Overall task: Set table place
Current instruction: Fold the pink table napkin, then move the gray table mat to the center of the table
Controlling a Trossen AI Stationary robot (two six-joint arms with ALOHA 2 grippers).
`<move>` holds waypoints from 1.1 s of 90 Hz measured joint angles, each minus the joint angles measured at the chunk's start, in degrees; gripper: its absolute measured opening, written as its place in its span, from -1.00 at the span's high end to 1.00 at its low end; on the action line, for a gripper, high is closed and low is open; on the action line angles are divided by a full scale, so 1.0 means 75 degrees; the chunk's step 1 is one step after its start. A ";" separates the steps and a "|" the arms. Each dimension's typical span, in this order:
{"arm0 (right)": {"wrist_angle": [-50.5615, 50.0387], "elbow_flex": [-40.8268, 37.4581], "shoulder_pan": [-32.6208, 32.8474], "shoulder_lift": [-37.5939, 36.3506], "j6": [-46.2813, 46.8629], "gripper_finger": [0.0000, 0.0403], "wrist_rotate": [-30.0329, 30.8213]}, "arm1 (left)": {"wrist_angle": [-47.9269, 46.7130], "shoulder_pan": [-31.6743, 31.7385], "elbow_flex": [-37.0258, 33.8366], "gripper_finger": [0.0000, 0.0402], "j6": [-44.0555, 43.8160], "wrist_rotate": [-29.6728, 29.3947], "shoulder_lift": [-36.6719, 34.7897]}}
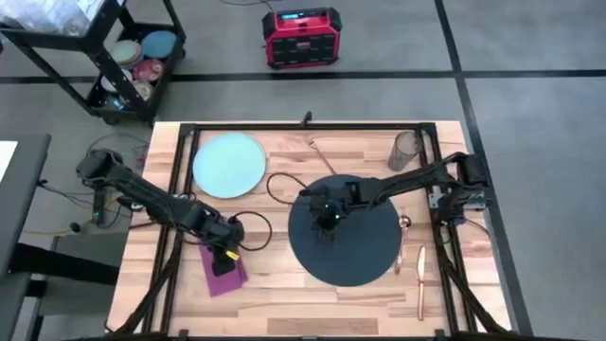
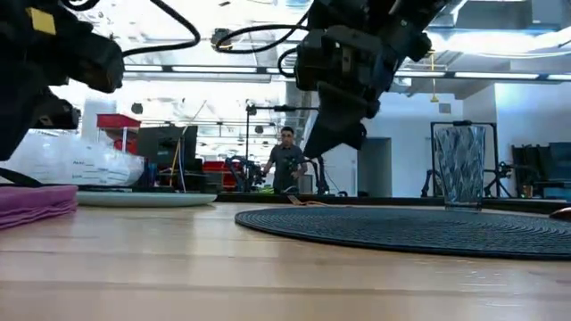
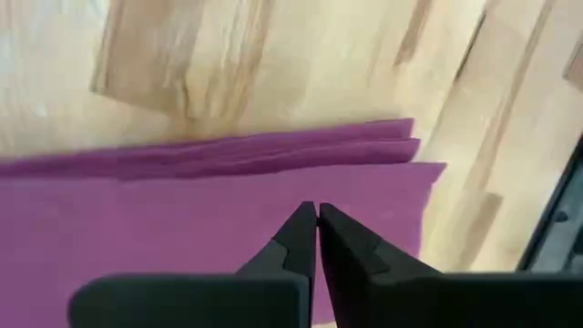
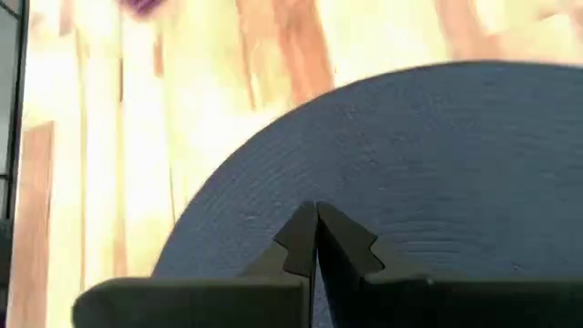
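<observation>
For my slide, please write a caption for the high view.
Left end effector over magenta napkin; right end effector above dark mat; plate not yet placed.

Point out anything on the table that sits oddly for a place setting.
The pale blue plate lies on bare wood at the table's far left, off the empty dark mat. A copper piece lies askew near the far edge.

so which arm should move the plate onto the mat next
Left. The plate lies on the left arm's side of the table, near the left gripper over the napkin; the right gripper hangs over the mat.
</observation>
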 joint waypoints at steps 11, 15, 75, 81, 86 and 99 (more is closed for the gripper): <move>-0.0224 0.0000 -0.0217 -0.0209 -0.0034 1.00 0.0022 | 0.0592 -0.0235 0.0005 1.00 -0.0621 -0.0012 0.0546; -0.0305 0.0000 -0.0275 -0.0288 -0.0085 1.00 0.0020 | 0.0882 -0.0369 0.0007 1.00 -0.0848 -0.0005 0.0842; -0.1587 -0.0872 -0.0434 -0.0448 -0.0238 1.00 0.0582 | 0.1555 -0.2016 0.0428 1.00 -0.3786 0.0460 0.0689; -0.1491 -0.1245 -0.0569 -0.0364 -0.0207 1.00 0.0580 | 0.1508 -0.2016 0.0486 1.00 -0.4085 0.0217 0.0238; -0.1426 -0.1514 -0.0656 -0.0340 -0.0138 1.00 0.0586 | 0.1475 -0.2016 0.0486 1.00 -0.4271 -0.0302 -0.0171; -0.0386 -0.2038 -0.0733 -0.0375 0.0132 1.00 -0.0011 | 0.1487 -0.1957 0.0486 1.00 -0.4190 -0.2514 -0.1017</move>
